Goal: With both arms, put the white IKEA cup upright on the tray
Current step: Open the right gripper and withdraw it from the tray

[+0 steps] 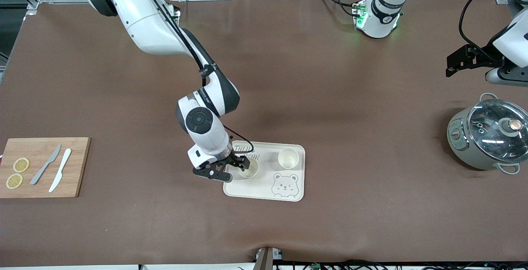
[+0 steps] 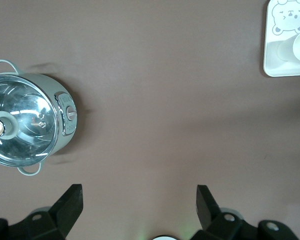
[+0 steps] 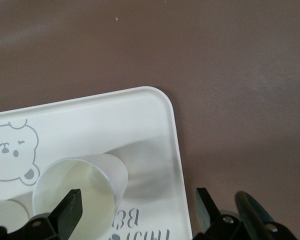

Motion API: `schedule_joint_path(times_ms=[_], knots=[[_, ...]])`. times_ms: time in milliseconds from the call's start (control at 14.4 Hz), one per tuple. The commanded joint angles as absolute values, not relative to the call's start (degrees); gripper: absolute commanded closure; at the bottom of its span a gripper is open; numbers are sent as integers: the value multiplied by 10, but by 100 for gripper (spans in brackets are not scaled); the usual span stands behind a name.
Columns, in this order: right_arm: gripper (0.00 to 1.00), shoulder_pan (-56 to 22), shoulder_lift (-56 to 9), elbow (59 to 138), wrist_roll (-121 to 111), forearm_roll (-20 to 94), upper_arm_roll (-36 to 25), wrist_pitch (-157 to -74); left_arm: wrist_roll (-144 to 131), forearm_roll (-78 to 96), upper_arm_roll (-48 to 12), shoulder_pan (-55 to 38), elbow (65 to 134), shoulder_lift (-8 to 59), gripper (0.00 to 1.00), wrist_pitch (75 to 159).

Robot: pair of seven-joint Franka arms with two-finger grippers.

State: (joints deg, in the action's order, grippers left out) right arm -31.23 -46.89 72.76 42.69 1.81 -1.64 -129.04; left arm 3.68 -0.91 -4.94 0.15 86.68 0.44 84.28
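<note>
**Right claw spread over a cup on the tray**

We see the right gripper (image 1: 241,167) spread wide over one upright cup (image 1: 249,168) on the tray (image 1: 264,189), gripping nothing. A second cup (image 1: 288,158) stands beside. The left gripper (image 2: 139,202) waits open above bare table near the pot (image 1: 486,138).

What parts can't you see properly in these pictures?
- Tray lettering: in the front view the right gripper covers part of it; the right wrist view cuts it off at the edge.
- Cup under the right gripper: the front view hides part of its rim, so contact with the open fingers is unclear.
- Second cup: edge-cropped in both wrist views.
- Left gripper, open over bare table beside the pot: the front view's edge cuts off its arm.
</note>
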Motion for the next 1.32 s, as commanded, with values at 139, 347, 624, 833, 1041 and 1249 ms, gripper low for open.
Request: schedule_joint_path(times_ms=[139,347,624,833,1041,1249], knots=[[0,-295,-361,740,430,8,-16,-1139,32,-22,-52,4,855,5,0,836],[0,-270,-310,741,405,7,-16,-1051,34,-25,-49,4,854,6,0,843],[0,-202,-252,741,295,8,-15,-948,31,-31,-49,4,856,9,0,867],[0,-171,-215,742,230,-11,-16,-898,20,-30,-47,7,854,10,0,869],[0,-116,-173,741,134,-25,-15,-846,18,-31,-45,7,860,18,0,878],[0,-51,-159,739,48,-25,-16,-823,18,-31,-46,8,865,30,0,871]])
